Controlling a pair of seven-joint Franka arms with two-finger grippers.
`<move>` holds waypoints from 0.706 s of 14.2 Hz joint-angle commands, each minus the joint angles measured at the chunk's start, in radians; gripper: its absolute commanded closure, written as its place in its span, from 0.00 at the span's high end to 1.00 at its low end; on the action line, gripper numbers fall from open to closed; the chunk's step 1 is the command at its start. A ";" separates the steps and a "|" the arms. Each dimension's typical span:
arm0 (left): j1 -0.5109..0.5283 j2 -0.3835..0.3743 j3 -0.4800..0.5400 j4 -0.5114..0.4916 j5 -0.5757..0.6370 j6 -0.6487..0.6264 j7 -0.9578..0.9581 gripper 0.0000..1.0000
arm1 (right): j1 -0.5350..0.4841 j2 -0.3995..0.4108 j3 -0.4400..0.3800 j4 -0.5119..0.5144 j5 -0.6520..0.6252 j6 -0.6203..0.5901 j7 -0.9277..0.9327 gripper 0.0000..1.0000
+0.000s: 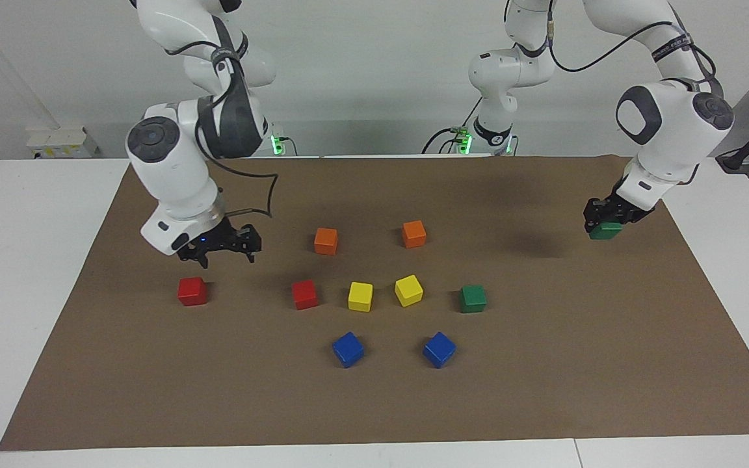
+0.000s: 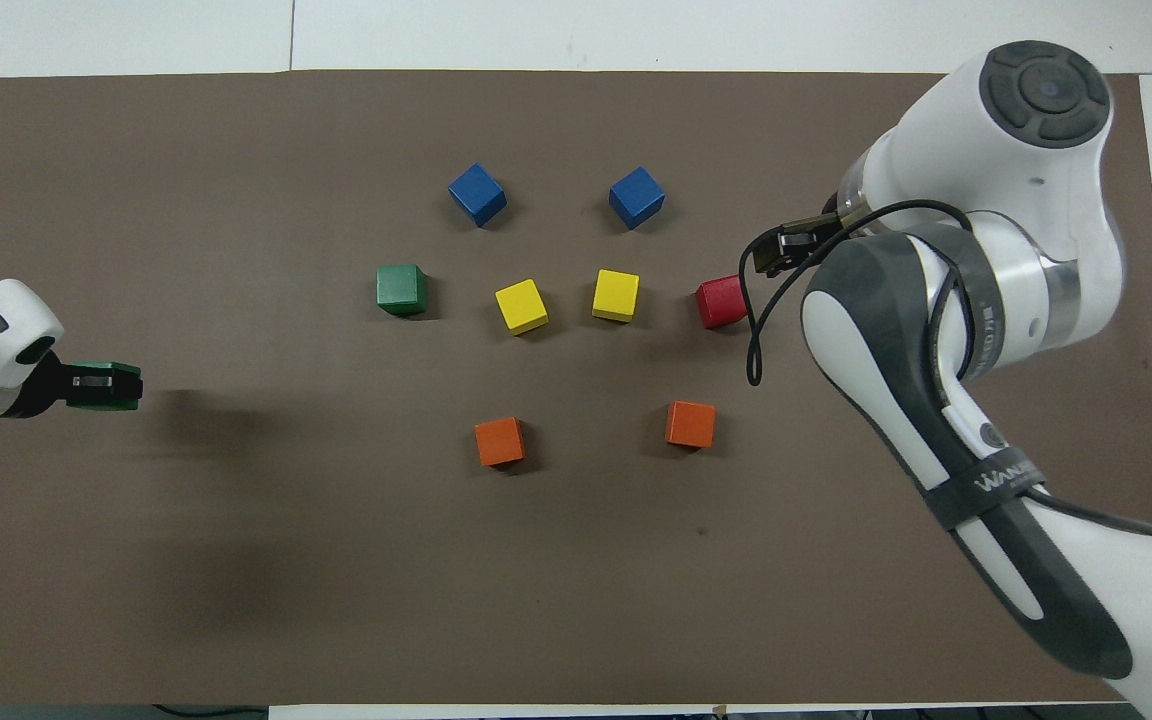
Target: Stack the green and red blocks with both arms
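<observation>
Left gripper (image 1: 606, 224) is up in the air over the brown mat (image 1: 374, 403) near the tabletop (image 1: 725, 214) edge at the left arm's end, fingers clamped on one green block (image 1: 605, 231); the overhead view shows that block (image 2: 101, 385) square between the fingers. The second green block (image 1: 473, 298) sits on the mat at the end of the middle row, beside a yellow block (image 1: 408, 290). Right gripper (image 1: 218, 250) hangs empty with fingers apart, over the mat between the outlying red block (image 1: 192, 290) toward the right arm's end edge and the second red block (image 1: 304, 294), which stands next to the other yellow block (image 1: 360, 296). Two orange blocks (image 1: 326, 240) lie nearer the robots, two blue blocks (image 1: 348, 349) nearer the opposite long edge. My read: you are mid-carry with green, and nothing is stacked yet. To do this step well, pick your base now: either set the held green down flat and fetch the other, or bring it over the resting green. Line up the faces from above before you descend, come down straight, and let the block rest fully before you part the fingers. Withdraw straight up so you do not drag the top block. With the right gripper, drop squarely over the red block near the yellow, fingers on faces clear of the neighbour; a skewed approach likely nudges it.
</observation>
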 commanded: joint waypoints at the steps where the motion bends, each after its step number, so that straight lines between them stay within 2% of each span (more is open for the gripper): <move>1: 0.018 0.012 -0.010 -0.066 -0.021 0.105 0.056 0.00 | 0.021 0.055 0.000 -0.009 -0.003 0.071 0.027 1.00; 5: 0.022 0.036 -0.010 -0.101 -0.021 0.177 0.058 0.00 | 0.051 0.080 0.000 -0.010 0.000 0.099 0.112 1.00; 10: 0.038 0.055 -0.010 -0.129 -0.021 0.231 0.053 0.00 | 0.065 0.127 0.000 -0.025 -0.007 0.148 0.120 1.00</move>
